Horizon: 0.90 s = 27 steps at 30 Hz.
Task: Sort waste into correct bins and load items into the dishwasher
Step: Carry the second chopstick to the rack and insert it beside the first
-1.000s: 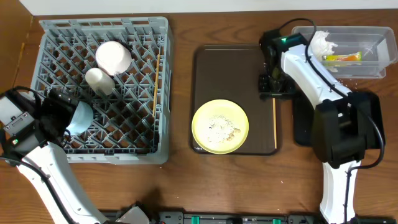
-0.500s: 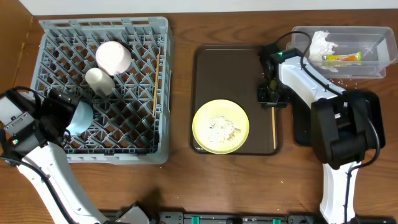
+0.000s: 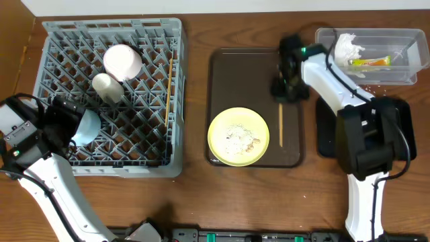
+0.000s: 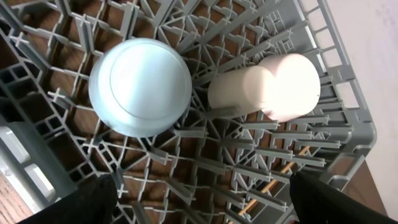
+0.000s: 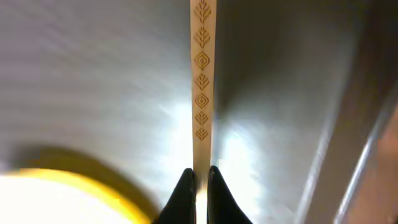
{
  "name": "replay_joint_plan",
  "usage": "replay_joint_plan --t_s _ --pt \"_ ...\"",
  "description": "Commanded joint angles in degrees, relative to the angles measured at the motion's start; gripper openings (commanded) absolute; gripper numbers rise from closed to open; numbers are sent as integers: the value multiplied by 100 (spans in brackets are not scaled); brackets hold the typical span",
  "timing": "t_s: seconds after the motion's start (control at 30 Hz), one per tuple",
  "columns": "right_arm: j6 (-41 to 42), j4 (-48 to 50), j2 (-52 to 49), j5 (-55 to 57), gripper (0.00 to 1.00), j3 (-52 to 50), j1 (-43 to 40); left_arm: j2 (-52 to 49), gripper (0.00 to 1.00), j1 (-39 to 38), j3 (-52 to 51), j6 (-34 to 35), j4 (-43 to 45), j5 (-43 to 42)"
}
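My right gripper (image 3: pixel 285 89) is over the brown serving tray (image 3: pixel 255 70) and is shut on the middle of a wooden chopstick (image 3: pixel 280 125), which points toward the tray's front. In the right wrist view the fingertips (image 5: pixel 185 186) pinch the patterned chopstick (image 5: pixel 202 81). The yellow plate (image 3: pixel 238 136) with rice scraps (image 3: pixel 236 138) lies on the tray. My left gripper (image 4: pixel 201 211) is open and empty over the grey dish rack (image 3: pixel 67 33), beside the upturned light blue bowl (image 3: pixel 86 126). The rack also holds a white bowl (image 3: pixel 122 60), a white cup (image 3: pixel 107 87) and another chopstick (image 3: pixel 168 91).
The clear tub (image 3: pixel 403 74) at the back right holds the white napkin (image 3: pixel 348 46) and the yellow-orange wrapper (image 3: pixel 369 62). The black tray (image 3: pixel 327 134) lies under my right arm. In the left wrist view the blue bowl (image 4: pixel 140 87) sits ahead of my fingers.
My right gripper has moved left and slightly back with the chopstick in it, carrying it from the tray's right edge toward the middle. The left arm has not moved.
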<state>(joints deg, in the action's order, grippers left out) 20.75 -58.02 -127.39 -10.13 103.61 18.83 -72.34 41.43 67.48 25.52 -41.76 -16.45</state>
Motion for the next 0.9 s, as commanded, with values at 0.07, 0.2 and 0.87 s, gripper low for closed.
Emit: replay_joint_plan --t_s 0.07,0.2,0.87 --pt "374 918 76 -1384 1 1591 72 -33 90 -2 13 -11 -2 -48" --pt "1178 2538 59 -1362 1 1735 372 -33 89 -2 13 -11 -2 -48" --pt "2393 4833 -1014 -1364 1 1735 2249 -31 90 -2 13 -13 -2 -48"
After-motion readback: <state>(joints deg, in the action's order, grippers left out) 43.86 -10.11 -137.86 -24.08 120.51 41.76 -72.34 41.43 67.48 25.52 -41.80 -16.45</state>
